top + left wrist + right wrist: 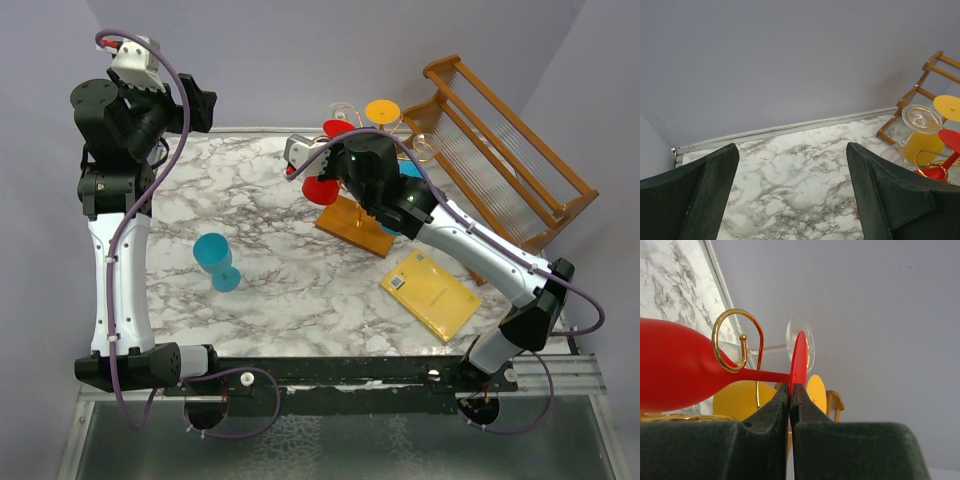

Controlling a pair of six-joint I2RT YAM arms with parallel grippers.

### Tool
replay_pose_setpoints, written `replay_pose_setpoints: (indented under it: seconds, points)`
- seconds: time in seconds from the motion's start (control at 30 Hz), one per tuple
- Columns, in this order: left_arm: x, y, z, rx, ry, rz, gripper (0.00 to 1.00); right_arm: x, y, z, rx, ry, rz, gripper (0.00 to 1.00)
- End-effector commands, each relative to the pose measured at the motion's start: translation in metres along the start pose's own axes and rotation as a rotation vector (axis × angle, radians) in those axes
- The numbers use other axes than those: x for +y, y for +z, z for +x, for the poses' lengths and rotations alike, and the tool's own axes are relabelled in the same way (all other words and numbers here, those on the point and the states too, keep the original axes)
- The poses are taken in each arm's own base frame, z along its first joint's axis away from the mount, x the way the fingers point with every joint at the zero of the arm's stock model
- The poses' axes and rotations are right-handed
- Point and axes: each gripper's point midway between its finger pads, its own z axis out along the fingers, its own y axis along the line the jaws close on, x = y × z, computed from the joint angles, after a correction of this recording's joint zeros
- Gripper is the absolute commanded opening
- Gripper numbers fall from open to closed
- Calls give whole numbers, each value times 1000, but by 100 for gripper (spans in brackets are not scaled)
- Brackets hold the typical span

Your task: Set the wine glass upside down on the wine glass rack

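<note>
My right gripper (315, 150) (790, 387) is shut on the rim of the foot of a red wine glass (320, 190) (675, 370). The glass lies about level in the right wrist view. Its stem runs through a curled gold arm (735, 340) of the wine glass rack, whose orange-brown base (355, 227) lies mid-table. A yellow glass (383, 110) (737, 400) and a clear glass (340, 108) (921, 119) hang on the rack. My left gripper (205, 105) (792, 150) is open and empty, raised over the table's back left.
A blue wine glass (217, 260) stands on the marble table left of centre. A yellow book (430, 293) lies at the front right. A large brown slatted rack (500, 150) (920, 92) stands at the back right, behind the gold rack.
</note>
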Motion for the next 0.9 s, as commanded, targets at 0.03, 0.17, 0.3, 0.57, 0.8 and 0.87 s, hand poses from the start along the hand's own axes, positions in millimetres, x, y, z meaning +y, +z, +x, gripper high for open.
replay_pose_setpoints:
  seconds: [0.03, 0.17, 0.3, 0.57, 0.8, 0.87]
  points:
    - [-10, -15, -34, -92, 28, 22, 91, -16, 3, -9, -10, -16, 63, 1]
    - [-10, -16, -36, -96, 32, 20, 91, -17, 6, -11, -15, -28, 72, 1]
    - [-11, -17, -37, -98, 34, 23, 91, -17, 9, -14, -22, -30, 71, 1]
    - [-11, -17, -37, -98, 33, 25, 91, -17, 16, -21, -46, -40, 75, 1]
    - [-12, -18, -38, -102, 36, 26, 91, -15, 22, -26, -66, -54, 74, 1]
    - [-12, -19, -39, -103, 38, 25, 91, -14, 23, -29, -76, -54, 71, 1]
